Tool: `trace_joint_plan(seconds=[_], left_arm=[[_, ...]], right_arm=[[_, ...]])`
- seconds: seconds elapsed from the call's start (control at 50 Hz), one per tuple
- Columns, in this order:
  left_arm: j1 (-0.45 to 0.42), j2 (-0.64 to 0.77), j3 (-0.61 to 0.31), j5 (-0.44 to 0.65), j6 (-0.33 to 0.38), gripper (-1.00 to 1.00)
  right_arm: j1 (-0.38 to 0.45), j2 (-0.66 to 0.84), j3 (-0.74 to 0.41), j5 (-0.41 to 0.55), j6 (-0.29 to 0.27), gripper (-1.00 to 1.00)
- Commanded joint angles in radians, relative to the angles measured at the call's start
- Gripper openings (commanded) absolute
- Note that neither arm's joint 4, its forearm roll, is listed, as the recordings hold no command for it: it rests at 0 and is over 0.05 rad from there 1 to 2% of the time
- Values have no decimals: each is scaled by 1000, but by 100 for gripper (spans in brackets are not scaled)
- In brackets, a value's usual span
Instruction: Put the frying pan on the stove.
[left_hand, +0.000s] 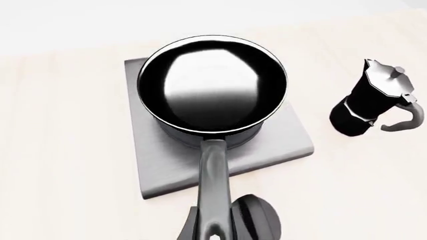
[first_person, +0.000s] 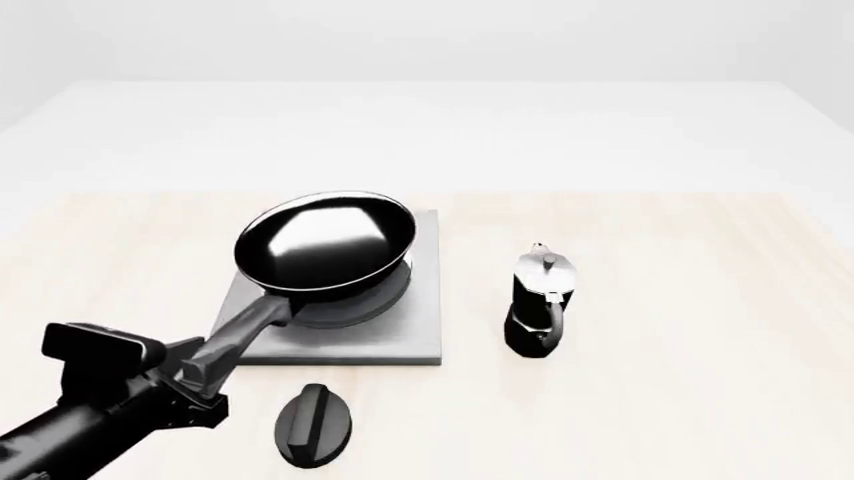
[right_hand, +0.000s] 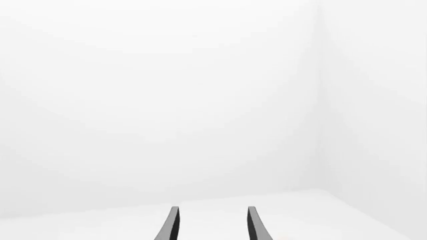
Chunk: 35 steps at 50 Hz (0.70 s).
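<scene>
my left gripper (first_person: 200, 378) pinching frying pan (first_person: 324, 243) handle end, pan over stove (first_person: 400, 335), contact w/ burner unclear, right gripper (right_hand: 211, 225) spread, holding nothing, moka pot (first_person: 541, 300) beside stove

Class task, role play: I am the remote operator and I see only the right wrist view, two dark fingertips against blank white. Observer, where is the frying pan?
Observer: The frying pan is over the stove, in the front view tilted, the handle end lower.
Operator: Who holds it?
Observer: The left gripper is shut on the handle's end.
Operator: What else is on the table?
Observer: A moka pot stands upright to the right of the stove, apart from it.
Operator: Anything near the handle?
Observer: A black knob lies on the table just in front of the stove.
</scene>
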Motion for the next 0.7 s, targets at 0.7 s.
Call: trace_joint_plan(seconds=[0.7], left_arm=[[22, 139, 71, -191, -36, -100]], right_arm=[[-2, 0, -4, 3, -3, 100]])
